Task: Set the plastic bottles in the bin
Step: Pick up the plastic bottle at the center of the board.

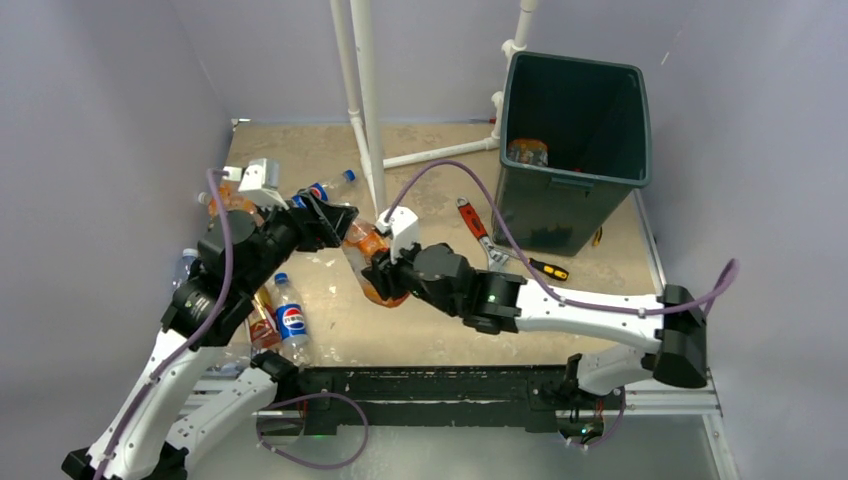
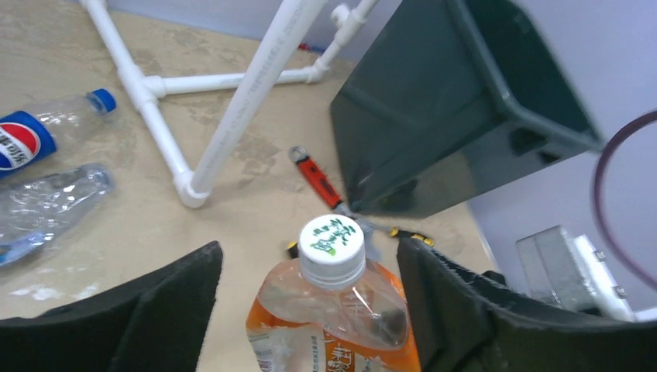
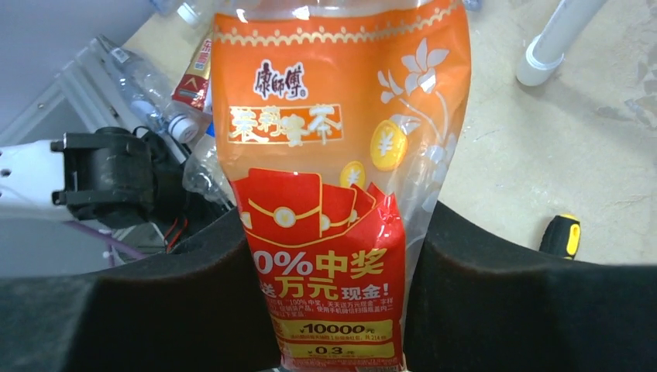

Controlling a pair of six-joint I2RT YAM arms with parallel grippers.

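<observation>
An orange-labelled plastic bottle [image 1: 368, 262] with a white cap [image 2: 331, 246] hangs above the table between both grippers. My right gripper [image 3: 337, 225] is shut on its lower body, the pads pressing the red part of the label. My left gripper [image 2: 310, 249] stands open around the bottle's neck, with a clear gap on its left side. The dark green bin [image 1: 575, 150] stands at the back right, with one bottle [image 1: 527, 152] inside. Pepsi bottles lie on the table at the left [image 1: 290, 317] and behind the left arm [image 1: 327, 187].
A white pipe frame [image 1: 365, 100] rises from the table's middle back. A red-handled wrench [image 1: 474, 224] and a yellow-and-black screwdriver [image 1: 548, 268] lie in front of the bin. More bottles [image 1: 262, 320] lie beside the left arm, and a crushed clear one [image 2: 46, 201].
</observation>
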